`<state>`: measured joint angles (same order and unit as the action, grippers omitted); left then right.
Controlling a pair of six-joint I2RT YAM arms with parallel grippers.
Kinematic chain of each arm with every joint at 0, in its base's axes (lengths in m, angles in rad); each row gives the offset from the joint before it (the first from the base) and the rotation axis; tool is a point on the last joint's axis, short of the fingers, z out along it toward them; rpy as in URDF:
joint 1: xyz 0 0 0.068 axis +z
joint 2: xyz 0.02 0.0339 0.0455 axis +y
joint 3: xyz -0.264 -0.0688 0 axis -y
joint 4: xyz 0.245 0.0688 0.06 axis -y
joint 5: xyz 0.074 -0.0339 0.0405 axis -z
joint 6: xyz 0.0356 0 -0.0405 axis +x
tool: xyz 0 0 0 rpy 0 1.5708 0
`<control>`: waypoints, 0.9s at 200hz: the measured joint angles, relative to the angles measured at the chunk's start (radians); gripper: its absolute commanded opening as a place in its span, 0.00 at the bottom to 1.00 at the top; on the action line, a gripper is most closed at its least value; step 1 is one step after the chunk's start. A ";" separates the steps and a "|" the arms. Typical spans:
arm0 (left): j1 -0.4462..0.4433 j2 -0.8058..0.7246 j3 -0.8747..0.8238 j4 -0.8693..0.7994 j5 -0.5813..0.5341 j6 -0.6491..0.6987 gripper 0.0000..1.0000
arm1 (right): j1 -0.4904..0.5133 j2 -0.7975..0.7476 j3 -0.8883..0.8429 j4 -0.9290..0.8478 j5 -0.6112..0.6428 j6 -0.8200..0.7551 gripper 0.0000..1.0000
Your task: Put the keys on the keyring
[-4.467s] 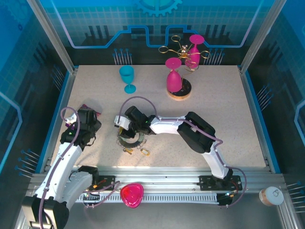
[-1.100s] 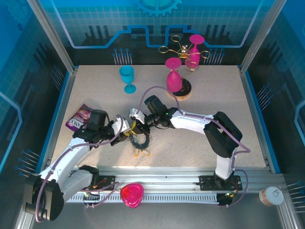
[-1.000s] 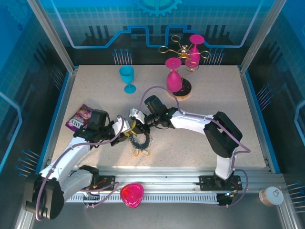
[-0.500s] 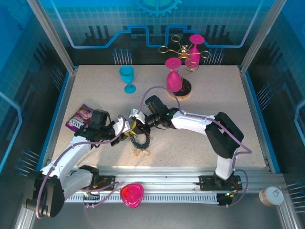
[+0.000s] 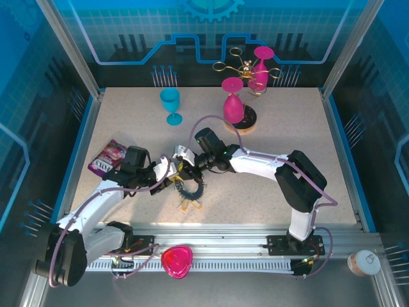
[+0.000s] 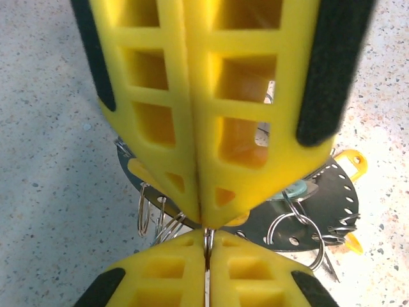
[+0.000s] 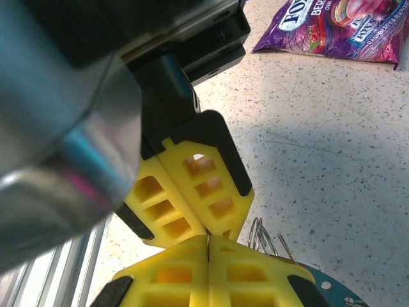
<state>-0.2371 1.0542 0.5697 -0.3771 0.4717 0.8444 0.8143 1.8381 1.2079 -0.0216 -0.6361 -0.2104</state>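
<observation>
Left fingers [image 6: 243, 128], clenched seam to seam, are met tip to tip by the right fingers [image 6: 249, 275], likewise clenched. A silvery wire loop [image 6: 208, 238] is seen running from the meeting point into the seam of the left fingers and is judged to be pinched there. Whether the right fingers also bear on it cannot be told.

Just behind both tips the keyring [image 6: 319, 198] is shown: a flat dark grey perforated disc, tilted, its rim fringed with further loops. The keys [image 5: 189, 204] lie just beyond the keyring on the side towards the arm bases. Yellow heads are visible past its rim.

The disc is judged stiff, light and slippery, so its rim or a single loop is the better hold. The loops are thin and springy and are expected to twist out of a loose pinch. The keys are tiny and hard, and are best taken by the flat head, the shaft left free for threading.

Behind the left fingers a purple snack packet [image 5: 107, 158] lies on the desk [image 5: 287, 128]. Well beyond both fingers a teal goblet [image 5: 170, 102], a pink goblet [image 5: 232, 102] and a gold wire stand [image 5: 239, 67] are set.
</observation>
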 measured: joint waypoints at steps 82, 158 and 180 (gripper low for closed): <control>-0.022 -0.080 -0.013 0.045 -0.064 0.015 0.00 | -0.006 -0.046 -0.013 0.004 0.016 0.000 0.00; -0.028 -0.134 -0.049 0.077 -0.102 0.023 0.00 | -0.006 -0.059 -0.047 0.002 0.053 0.005 0.00; -0.029 -0.134 -0.049 0.077 -0.101 0.023 0.00 | -0.006 -0.059 -0.048 -0.002 0.060 0.008 0.00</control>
<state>-0.2657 0.9199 0.5205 -0.3000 0.3702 0.8677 0.8082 1.7794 1.1599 -0.0238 -0.5762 -0.2024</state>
